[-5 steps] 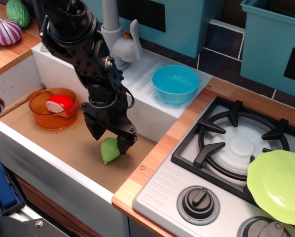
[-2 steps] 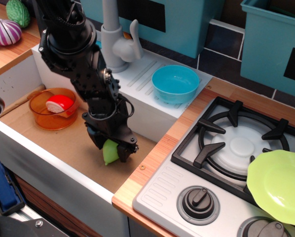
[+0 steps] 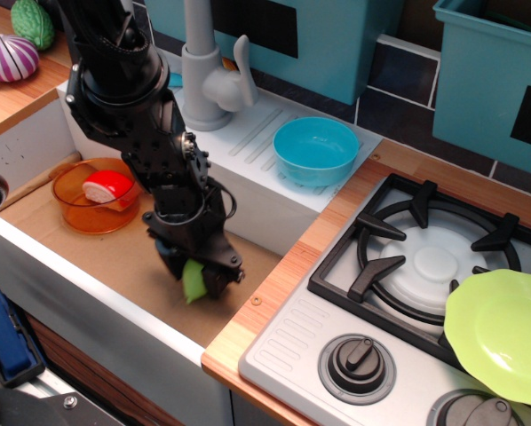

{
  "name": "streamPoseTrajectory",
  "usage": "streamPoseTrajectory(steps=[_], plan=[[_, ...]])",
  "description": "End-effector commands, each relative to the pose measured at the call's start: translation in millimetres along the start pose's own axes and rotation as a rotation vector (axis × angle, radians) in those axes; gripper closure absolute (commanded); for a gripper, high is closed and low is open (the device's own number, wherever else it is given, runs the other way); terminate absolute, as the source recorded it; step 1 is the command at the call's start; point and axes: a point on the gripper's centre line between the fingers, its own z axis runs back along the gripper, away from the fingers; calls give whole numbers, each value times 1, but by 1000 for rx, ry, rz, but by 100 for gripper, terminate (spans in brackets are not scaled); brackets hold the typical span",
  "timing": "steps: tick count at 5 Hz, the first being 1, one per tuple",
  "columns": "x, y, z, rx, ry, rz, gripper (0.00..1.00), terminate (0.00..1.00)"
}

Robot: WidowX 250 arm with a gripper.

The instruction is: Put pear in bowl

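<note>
Observation.image shows the gripper (image 3: 194,277) low in the sink (image 3: 88,257), fingers set on both sides of the pear (image 3: 193,282); whether it grips is unclear. A shallow hold could let it slip before reaching the far-right bowl (image 3: 316,151).

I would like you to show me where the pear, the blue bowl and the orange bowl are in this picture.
pear (image 3: 192,281): main camera view, on the green body showing between the fingers.
blue bowl (image 3: 316,165): main camera view, on its front outer wall.
orange bowl (image 3: 77,218): main camera view, on its front wall.
</note>
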Motion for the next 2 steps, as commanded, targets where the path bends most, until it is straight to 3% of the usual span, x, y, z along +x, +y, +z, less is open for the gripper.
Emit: streamPoseTrajectory(steps=[1,2], plan=[[25,4,62,93,-20,-59,100,0],[25,-7,79,104,-34,-111,100,0]])
